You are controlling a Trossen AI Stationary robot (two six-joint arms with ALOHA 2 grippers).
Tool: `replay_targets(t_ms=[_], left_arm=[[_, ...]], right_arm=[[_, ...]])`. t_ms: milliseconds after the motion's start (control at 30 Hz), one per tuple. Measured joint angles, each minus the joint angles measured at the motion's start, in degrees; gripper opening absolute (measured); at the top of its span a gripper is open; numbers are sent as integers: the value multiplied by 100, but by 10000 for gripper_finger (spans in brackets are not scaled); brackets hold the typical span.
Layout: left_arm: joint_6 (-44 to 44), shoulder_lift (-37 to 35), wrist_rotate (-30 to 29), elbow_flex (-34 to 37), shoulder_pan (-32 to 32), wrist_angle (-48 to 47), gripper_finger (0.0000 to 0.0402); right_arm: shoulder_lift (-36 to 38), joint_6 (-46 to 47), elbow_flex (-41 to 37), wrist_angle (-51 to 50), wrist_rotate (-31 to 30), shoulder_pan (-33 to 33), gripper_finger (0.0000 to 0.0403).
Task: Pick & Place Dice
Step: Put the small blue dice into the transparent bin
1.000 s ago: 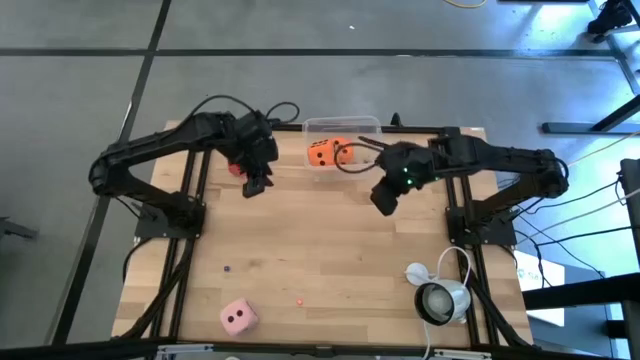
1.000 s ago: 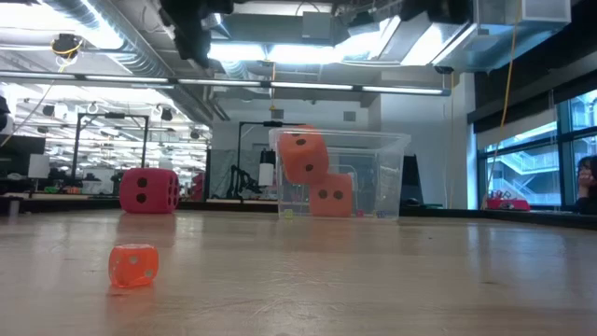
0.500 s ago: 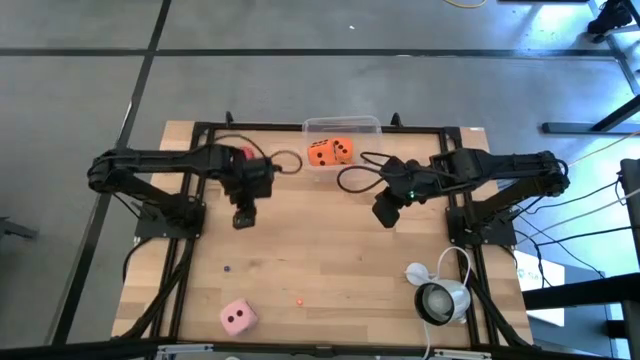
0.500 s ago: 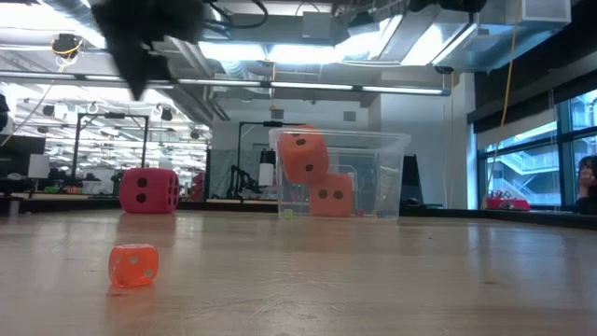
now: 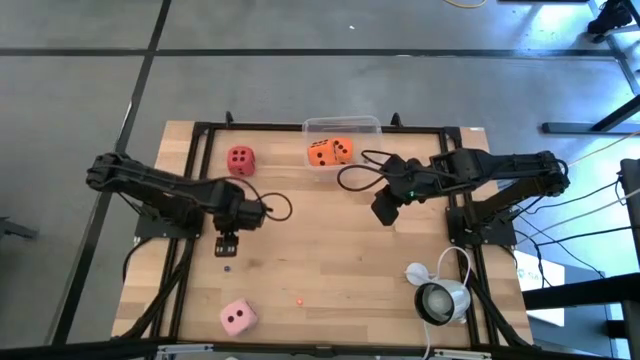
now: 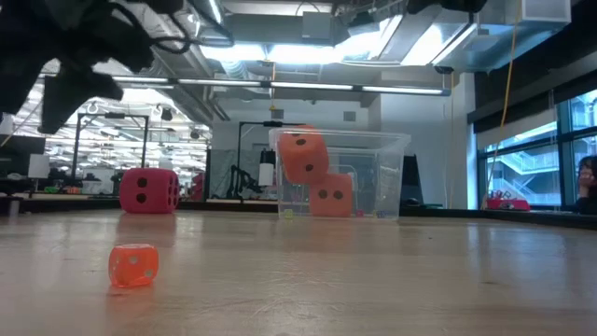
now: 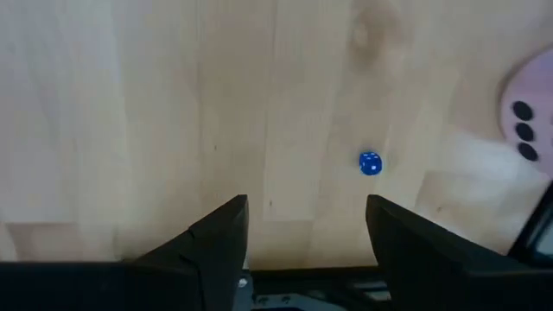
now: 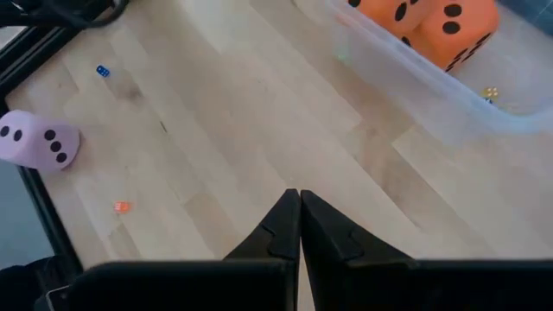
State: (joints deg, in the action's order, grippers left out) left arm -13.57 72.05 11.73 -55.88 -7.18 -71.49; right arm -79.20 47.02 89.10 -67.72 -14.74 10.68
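Left tool (image 5: 226, 246) is released, jaws spread, above bare bench (image 5: 320, 270) near a tiny blue die (image 7: 370, 163). Right tool (image 8: 298, 216) is clenched, empty.

Two orange dice (image 5: 329, 152) sit in the clear bin (image 5: 343, 126); red die (image 5: 240, 159) and pale pink die (image 5: 238, 317) remain outside.

Risk: an off-centre approach could push the soft pink die away.

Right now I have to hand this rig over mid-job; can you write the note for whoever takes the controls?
Left gripper: open and empty, above bare wood on the table's left side, a tiny blue die just ahead of it.
Right gripper: shut, empty, idle right of centre, near the box.
Done: two soft orange dice with dark pips sit in the clear plastic box at the far edge.
Left: the red soft die on the wood left of the box, and the pale pink soft die near the front-left edge.
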Motion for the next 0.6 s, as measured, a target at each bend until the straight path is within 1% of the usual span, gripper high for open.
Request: replay_targets(t_ms=[200,333,400,467,600], left_arm=[[-696,4,9,396,-590,507,233],[-992,4,15,482,-1114,776,233],[-1087,4,-80,484,-1421,872,233],[-1164,4,-320,481,-1748,938,233],[-1223,4,-1077,481,-2443,1031,233]], right_arm=[[0,-117,0,0,-2,9,13],[-2,-192,0,-1,-1,9,13],[-2,-240,0,-2,0,11,13],[-2,-249,0,-2,2,39,13],[-2,-292,0,-2,-67,125,13]])
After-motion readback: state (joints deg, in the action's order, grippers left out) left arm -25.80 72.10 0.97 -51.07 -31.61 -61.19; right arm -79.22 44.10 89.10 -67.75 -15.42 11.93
